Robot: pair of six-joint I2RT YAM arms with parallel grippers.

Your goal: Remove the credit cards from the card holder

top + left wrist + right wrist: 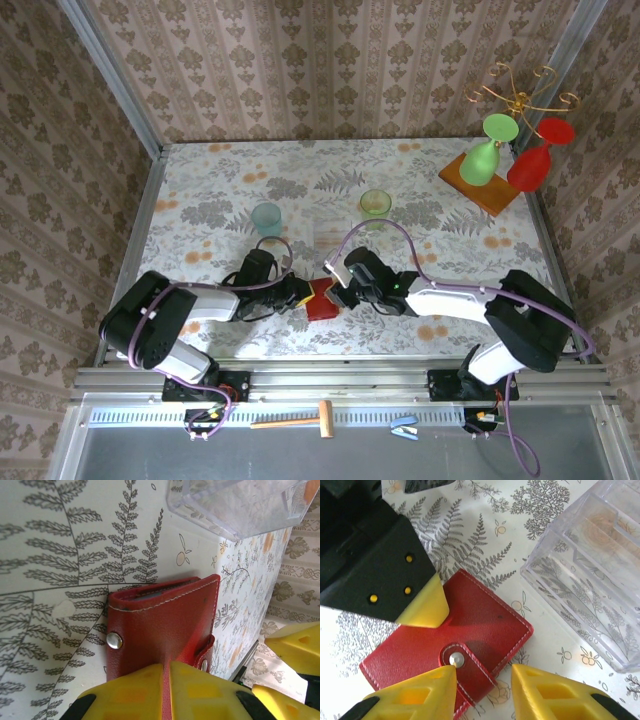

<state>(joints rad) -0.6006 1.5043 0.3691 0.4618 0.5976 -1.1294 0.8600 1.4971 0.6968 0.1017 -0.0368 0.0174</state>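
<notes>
Left arm's yellow fingers (147, 692) are pinched shut on one edge of the small red leather bifold card holder (165, 625). It lies flat on the fern-print desk (60, 555), between the two arms. The holder is closed and its snap tab looks fastened. No credit cards visible. Right arm's fingers (425, 695) are part open and empty, one tip touching the snap. Clear plastic box (590, 575) lies just beside. Judgement: barely begun; unsnapping, opening and pulling the cards all remain.

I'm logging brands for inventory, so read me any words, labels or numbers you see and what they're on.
None: nothing readable anywhere. The red card holder is plain, with a blank metal snap; the clear plastic box carries no label.
</notes>
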